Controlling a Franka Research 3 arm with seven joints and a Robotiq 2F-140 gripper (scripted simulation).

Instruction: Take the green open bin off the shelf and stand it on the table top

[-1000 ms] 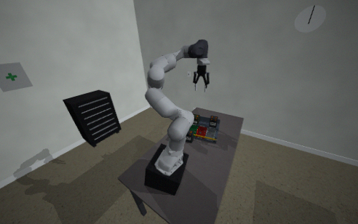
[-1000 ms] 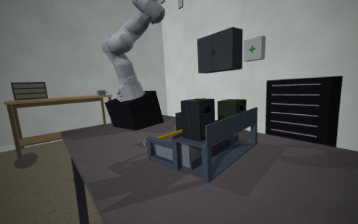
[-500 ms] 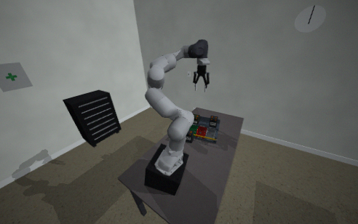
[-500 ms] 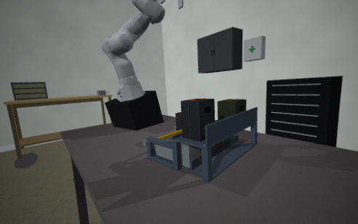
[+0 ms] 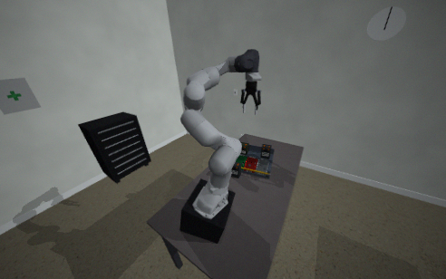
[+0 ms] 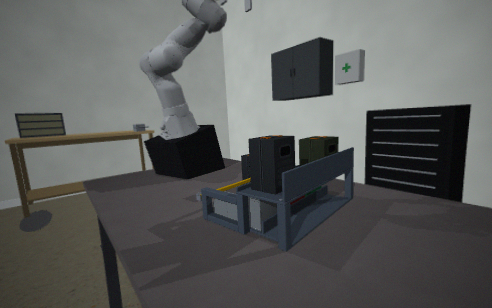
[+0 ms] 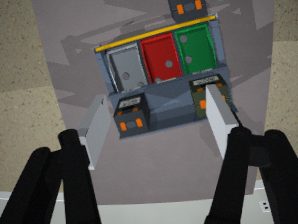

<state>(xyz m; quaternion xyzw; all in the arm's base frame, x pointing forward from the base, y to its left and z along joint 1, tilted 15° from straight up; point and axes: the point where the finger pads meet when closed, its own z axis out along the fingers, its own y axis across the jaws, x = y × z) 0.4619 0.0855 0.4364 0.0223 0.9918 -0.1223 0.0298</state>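
With the jaws half-spread and empty high above the tabletop (image 7: 60,30), descend squarely over the green bin (image 7: 194,48), upper right of the wrist frame in the shelf (image 7: 154,38), avoiding the red bin (image 7: 158,56) beside it.

Clearance around the shelf

Open air separates the half-open, empty gripper (image 5: 250,108) from the shelf (image 6: 287,220) far below. Dark boxes (image 6: 271,162) stand on the shelf's top; the green bin (image 7: 196,52) adjoins the red bin (image 7: 160,59).
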